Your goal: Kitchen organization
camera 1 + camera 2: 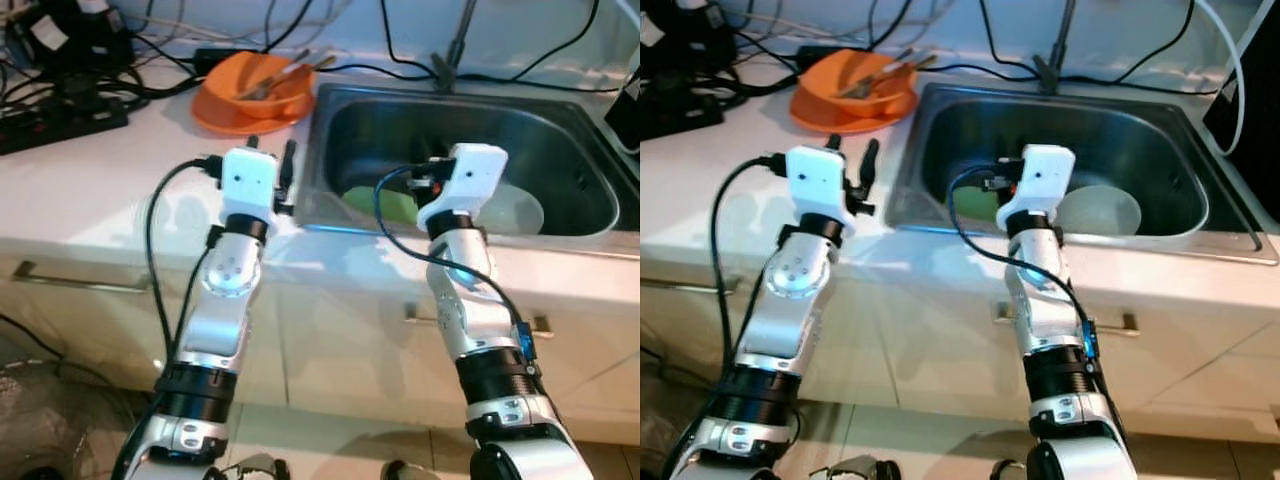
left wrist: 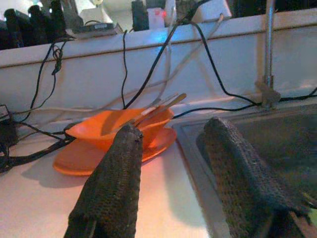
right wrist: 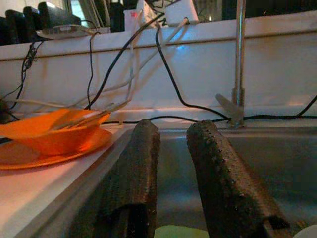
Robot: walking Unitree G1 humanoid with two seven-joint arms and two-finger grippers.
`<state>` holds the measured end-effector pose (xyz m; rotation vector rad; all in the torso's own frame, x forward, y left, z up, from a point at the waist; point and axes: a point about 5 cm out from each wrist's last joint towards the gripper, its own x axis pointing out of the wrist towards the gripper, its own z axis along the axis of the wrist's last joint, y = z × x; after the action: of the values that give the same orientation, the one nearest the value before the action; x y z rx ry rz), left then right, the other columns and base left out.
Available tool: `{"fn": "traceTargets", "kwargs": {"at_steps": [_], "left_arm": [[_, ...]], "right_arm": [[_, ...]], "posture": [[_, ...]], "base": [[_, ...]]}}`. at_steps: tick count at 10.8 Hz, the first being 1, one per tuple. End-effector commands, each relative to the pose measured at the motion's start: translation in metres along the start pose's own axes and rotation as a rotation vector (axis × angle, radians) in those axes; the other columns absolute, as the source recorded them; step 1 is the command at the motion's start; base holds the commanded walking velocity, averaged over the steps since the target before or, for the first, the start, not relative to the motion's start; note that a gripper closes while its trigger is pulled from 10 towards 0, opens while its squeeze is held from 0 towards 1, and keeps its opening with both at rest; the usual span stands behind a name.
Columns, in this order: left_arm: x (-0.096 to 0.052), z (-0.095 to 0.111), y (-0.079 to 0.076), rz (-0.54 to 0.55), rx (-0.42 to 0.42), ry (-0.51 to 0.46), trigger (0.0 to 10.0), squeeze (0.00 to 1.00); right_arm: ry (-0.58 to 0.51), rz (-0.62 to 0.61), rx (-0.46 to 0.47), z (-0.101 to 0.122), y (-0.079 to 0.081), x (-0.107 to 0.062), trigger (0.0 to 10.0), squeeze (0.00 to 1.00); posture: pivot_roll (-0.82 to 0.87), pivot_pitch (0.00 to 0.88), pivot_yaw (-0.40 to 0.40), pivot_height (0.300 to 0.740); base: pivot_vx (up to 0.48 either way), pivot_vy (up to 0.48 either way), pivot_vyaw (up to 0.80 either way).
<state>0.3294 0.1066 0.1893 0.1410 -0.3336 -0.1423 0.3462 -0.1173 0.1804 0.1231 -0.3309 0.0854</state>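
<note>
The two eye views looked down from the head at the counter [image 1: 90,200] and the sink [image 1: 560,130], each slightly offset from the other, and they shared almost the same scene. Each wrist view sat low and close behind its own fingers, facing the back wall [image 2: 148,74]. Both wrist views shared the orange bowl [image 3: 54,131] and the faucet [image 3: 239,59].

Home kitchen, steel sink [image 1: 560,130], white counter [image 1: 90,190], cabinet drawers [image 1: 80,300]
</note>
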Motion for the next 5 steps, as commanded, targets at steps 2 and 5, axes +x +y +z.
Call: {"fn": "traceTargets", "kwargs": {"at_steps": [2, 5], "left_arm": [[0.0007, 0.0006, 0.0004, 0.005, 0.003, -0.001, 10.0, 0.0], [0.002, 0.0017, 0.0016, -0.001, 0.01, 0.003, 10.0, 0.0]], "right_arm": [[0.009, -0.029, 0.027, 0.0008, -0.0056, -0.0009, 10.0, 0.0], [0.016, -0.055, 0.022, -0.0003, -0.0076, -0.0018, 10.0, 0.0]], "posture": [[0.04, 0.044, 0.003, 0.74], [0.04, 0.056, 0.011, 0.74]], "base": [[0.0, 0.306, -0.56], [0.0, 0.305, 0.0]]}}
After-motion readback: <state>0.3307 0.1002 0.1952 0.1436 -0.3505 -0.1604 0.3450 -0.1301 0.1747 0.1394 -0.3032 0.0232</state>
